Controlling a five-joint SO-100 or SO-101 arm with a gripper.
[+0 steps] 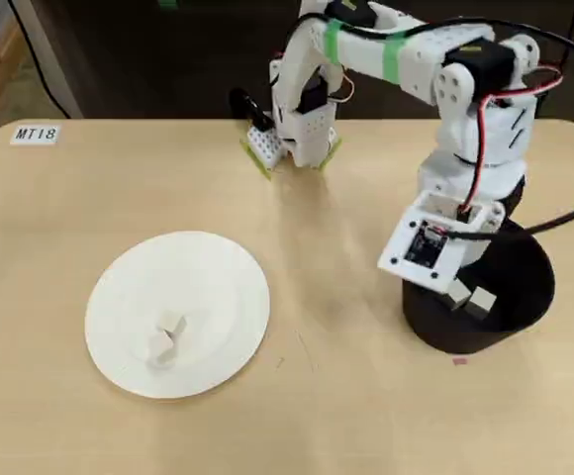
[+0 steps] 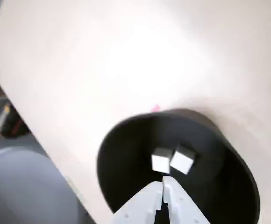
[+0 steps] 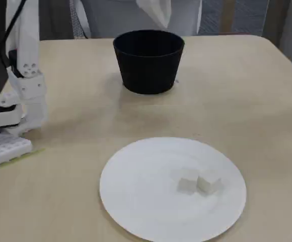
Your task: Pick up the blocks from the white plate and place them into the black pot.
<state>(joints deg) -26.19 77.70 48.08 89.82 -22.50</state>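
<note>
Two pale blocks (image 1: 171, 325) (image 3: 188, 182) lie side by side on the white plate (image 1: 203, 272) (image 3: 141, 176), a little off its middle. The black pot (image 1: 443, 334) (image 3: 148, 65) stands on the table, to the plate's right in the overhead view. In the wrist view two more blocks (image 2: 161, 163) rest on the floor of the pot (image 2: 121, 154). My gripper (image 2: 163, 185) hangs just above the pot's mouth, shut, with nothing between its fingers. In the fixed view its white tip (image 3: 161, 19) shows above the pot's rim.
The arm's white base (image 1: 302, 129) (image 3: 10, 116) is clamped at the table's far edge in the overhead view. A label reading MT18 (image 1: 36, 134) is stuck near the far left corner. A small pink mark (image 1: 458, 361) lies beside the pot.
</note>
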